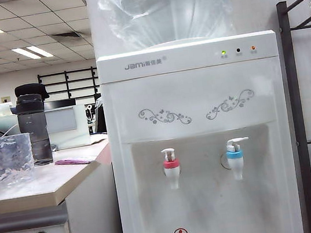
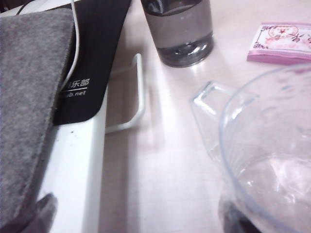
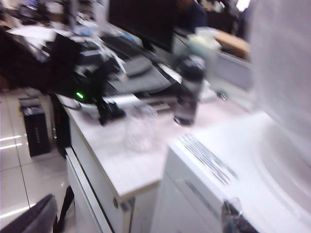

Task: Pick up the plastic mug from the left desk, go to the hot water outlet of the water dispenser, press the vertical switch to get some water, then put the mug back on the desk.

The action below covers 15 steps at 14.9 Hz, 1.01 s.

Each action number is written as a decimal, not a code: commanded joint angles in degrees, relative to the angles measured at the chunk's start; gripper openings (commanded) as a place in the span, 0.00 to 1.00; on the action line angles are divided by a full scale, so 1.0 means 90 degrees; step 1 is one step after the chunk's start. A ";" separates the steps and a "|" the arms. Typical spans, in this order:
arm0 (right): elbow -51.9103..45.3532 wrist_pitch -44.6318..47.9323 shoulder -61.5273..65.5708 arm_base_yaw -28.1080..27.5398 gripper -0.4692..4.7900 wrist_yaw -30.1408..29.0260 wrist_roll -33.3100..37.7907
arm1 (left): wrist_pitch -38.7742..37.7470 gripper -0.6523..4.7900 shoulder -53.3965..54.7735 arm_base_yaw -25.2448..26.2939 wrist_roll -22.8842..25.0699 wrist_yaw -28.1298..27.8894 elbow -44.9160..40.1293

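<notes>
Upright, the plastic mug stands on the left desk, dark bottle just behind. Left gripper gapes empty beside the mug. Right gripper gapes empty too, above the water dispenser.

The plastic mug, clear and dimpled, stands upright at the left edge of the exterior view on the left desk, a pale cream top over a grey front panel. Filling the centre and right, the white water dispenser carries the red-collared hot water outlet, its vertical switch upright.
</notes>
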 commanded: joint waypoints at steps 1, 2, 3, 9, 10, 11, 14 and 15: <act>0.0112 0.0357 0.0134 0.0192 0.93 0.0323 -0.0112 | -0.0253 1.00 -0.0022 -0.0180 -0.0792 0.1185 0.0010; 0.0112 0.0352 0.0134 0.0192 0.93 0.0323 -0.0112 | -0.0262 1.00 -0.0022 -0.0231 -0.0792 0.1338 0.0010; 0.0112 0.0355 0.0134 0.0192 0.93 0.0323 -0.0112 | -0.0270 1.00 -0.0022 -0.0236 -0.0685 0.1462 0.0010; 0.0107 -0.0141 0.0389 0.0192 0.93 0.0323 -0.0376 | 0.2693 0.96 0.1450 -0.0100 -0.1814 0.1093 0.0012; 0.0107 -0.0175 0.0389 0.0185 0.92 0.0325 -0.0648 | 0.2754 0.96 0.1520 -0.0109 -0.2217 0.1093 0.0012; 0.0107 -0.0168 0.0389 0.0163 0.92 0.0369 -0.0775 | 0.2873 0.95 0.1569 -0.0114 -0.2416 0.1095 0.0015; 0.0107 -0.0182 0.0389 0.0158 0.93 0.0440 -0.0789 | 0.3162 0.52 0.1688 -0.0240 -0.2482 0.1127 0.0015; 0.0107 -0.0185 0.0389 0.0158 0.92 0.0442 -0.0789 | 0.3242 0.24 0.1688 -0.0240 -0.2482 0.1168 0.0015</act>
